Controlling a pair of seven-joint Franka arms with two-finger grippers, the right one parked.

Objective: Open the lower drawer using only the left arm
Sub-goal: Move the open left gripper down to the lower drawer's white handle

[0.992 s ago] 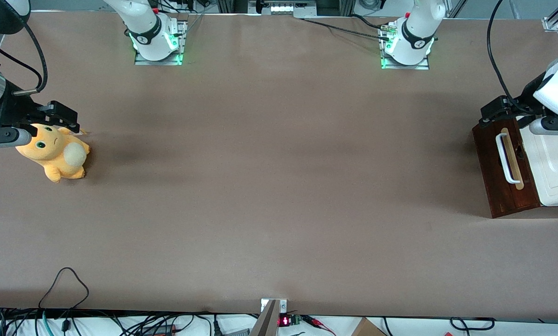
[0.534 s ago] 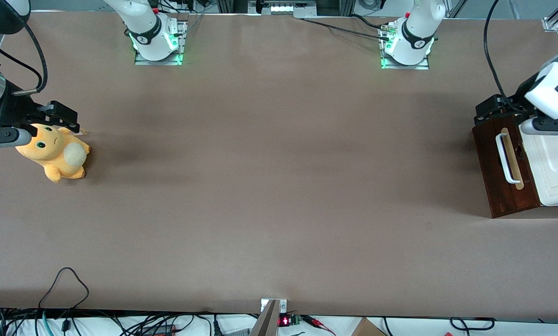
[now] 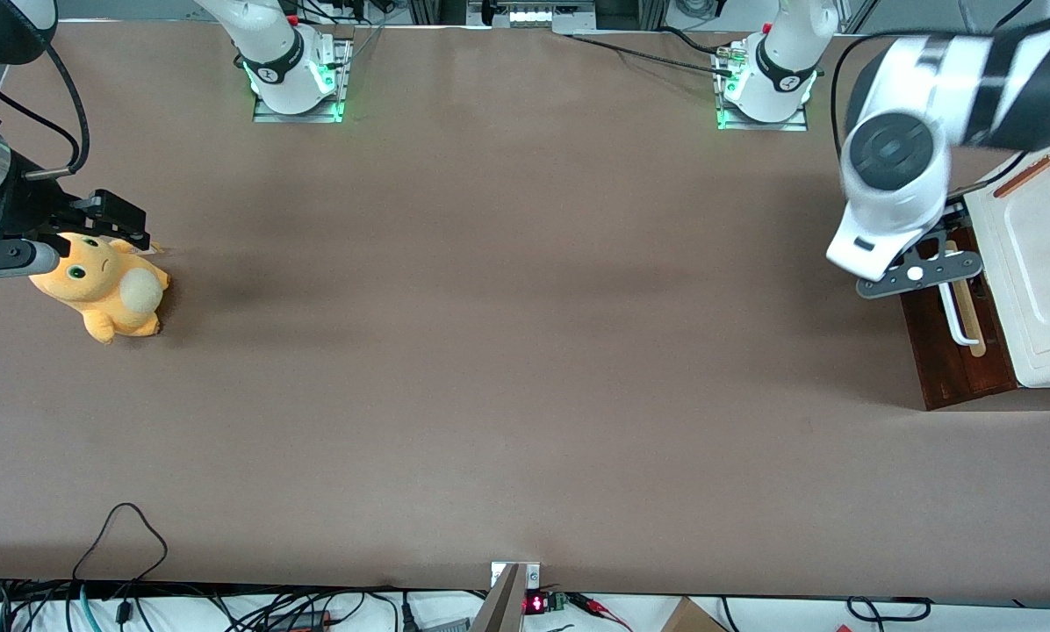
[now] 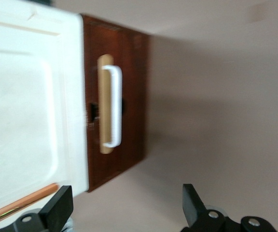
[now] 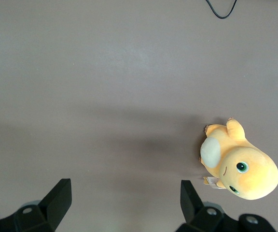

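Movement first: within the last second my left arm point(image 3: 907, 167) has swung out from beside the cabinet, where its tool had been close against the top edge of the dark drawer front, to hang above and in front of the cabinet. Its white wrist now covers the upper part of the lower drawer point(image 3: 955, 355) in the front view. The tool point(image 4: 124, 212) looks down past the drawer front from above. Its two black fingers point(image 4: 57, 209) stand wide apart and hold nothing.

I read this as repositioning for an approach to the white bar handle point(image 4: 113, 107); no contact has been made. The drawer front sits flush under the cream-white cabinet top point(image 3: 1047, 254), so the drawer is shut and the pull is not yet begun. I would next need to bring the fingers down around the bar.

Taking the cabinet as landmark: it stands at the working arm's end of the brown desk point(image 3: 507, 351). Open desk stretches away from the drawer front, giving the drawer room to slide out. Well away from the cabinet, at the parked arm's end, lies an orange plush toy point(image 3: 104, 290). Loose cables point(image 3: 121, 535) trail along the desk edge nearest the front camera.
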